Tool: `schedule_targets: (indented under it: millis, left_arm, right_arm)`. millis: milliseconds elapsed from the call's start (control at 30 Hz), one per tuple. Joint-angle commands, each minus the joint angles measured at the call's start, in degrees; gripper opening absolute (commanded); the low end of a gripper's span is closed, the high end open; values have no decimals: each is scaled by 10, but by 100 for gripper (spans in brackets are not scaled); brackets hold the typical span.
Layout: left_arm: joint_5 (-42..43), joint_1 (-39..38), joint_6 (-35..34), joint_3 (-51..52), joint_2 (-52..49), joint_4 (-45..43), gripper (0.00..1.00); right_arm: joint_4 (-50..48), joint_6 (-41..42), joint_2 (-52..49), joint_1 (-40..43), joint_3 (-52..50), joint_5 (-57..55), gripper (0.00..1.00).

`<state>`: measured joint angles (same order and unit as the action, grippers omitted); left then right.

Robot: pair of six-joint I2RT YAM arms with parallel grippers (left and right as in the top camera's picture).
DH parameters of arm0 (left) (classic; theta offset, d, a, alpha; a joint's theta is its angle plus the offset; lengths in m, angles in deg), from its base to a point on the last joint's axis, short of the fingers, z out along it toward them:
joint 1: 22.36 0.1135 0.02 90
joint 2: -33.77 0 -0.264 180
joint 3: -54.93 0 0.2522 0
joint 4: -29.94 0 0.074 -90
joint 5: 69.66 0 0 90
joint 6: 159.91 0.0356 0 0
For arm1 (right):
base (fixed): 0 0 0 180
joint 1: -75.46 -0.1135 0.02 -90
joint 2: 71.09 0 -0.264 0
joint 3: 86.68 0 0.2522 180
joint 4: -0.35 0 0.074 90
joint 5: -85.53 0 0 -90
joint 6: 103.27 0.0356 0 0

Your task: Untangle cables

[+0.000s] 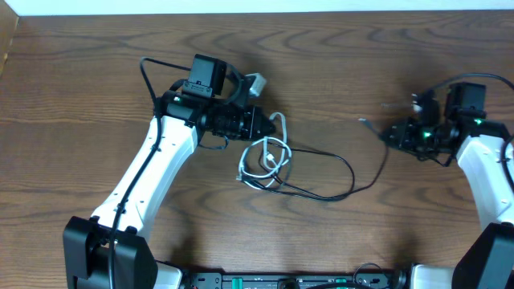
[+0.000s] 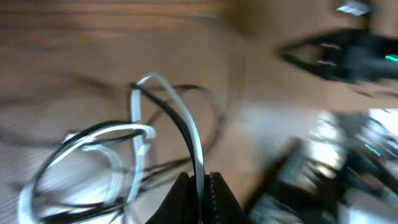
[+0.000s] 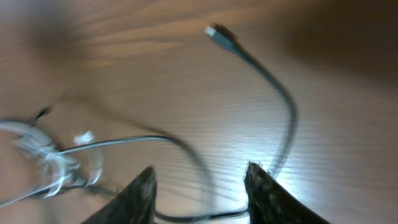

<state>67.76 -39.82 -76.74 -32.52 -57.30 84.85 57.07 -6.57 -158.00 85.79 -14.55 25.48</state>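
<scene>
The white cable (image 1: 267,157) lies coiled at the table's middle, looped with the black cable (image 1: 337,164). The black cable runs right in a wide loop to a small plug end (image 1: 364,121). My left gripper (image 1: 261,120) is shut on the white cable (image 2: 186,124) just above the coil; in the left wrist view the cord passes between its closed fingers (image 2: 201,186). My right gripper (image 1: 389,135) is open and empty near the black cable's plug end. In the right wrist view its fingers (image 3: 199,180) straddle the black cable (image 3: 283,124), with the plug (image 3: 217,34) ahead.
Thicker black leads (image 1: 152,76) run at the left arm's wrist and at the right arm (image 1: 474,79). The left arm's white link (image 1: 152,168) crosses the table's left half. The table's back edge (image 1: 257,11) is at the top.
</scene>
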Motion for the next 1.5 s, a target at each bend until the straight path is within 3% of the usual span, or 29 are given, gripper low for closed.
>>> schedule_targets:
  millis: [0,133,400,600,833,967,1100,1200,1433,1467]
  left_arm:
    - [228,-9,56,3,14,-27,7]
    - [309,-18,52,3,14,-79,8]
    - [307,-37,7,3,14,-158,7]
    - [183,-42,-10,3,14,-146,7]
    - [126,-42,-56,3,15,-174,7]
    - [103,-41,-106,3,24,-226,7]
    - [101,-41,-167,3,45,-293,8]
    - [99,-41,-177,3,64,-305,8]
    - [99,-41,-173,3,83,-272,8]
    - [96,-41,-172,3,83,-264,7]
  right_arm:
    - [-8,-65,12,-30,1,141,47]
    - [-12,-87,12,-79,1,141,48]
    - [-38,-91,12,-187,1,134,43]
    - [-50,-91,12,-238,1,126,42]
    - [-47,-89,12,-269,1,115,46]
    - [-43,-89,12,-269,1,102,43]
    - [-42,-89,12,-269,1,102,31]
    - [-44,-89,12,-269,1,86,3]
    - [-45,-58,12,-269,1,29,1]
    - [-46,-59,12,-269,1,30,6]
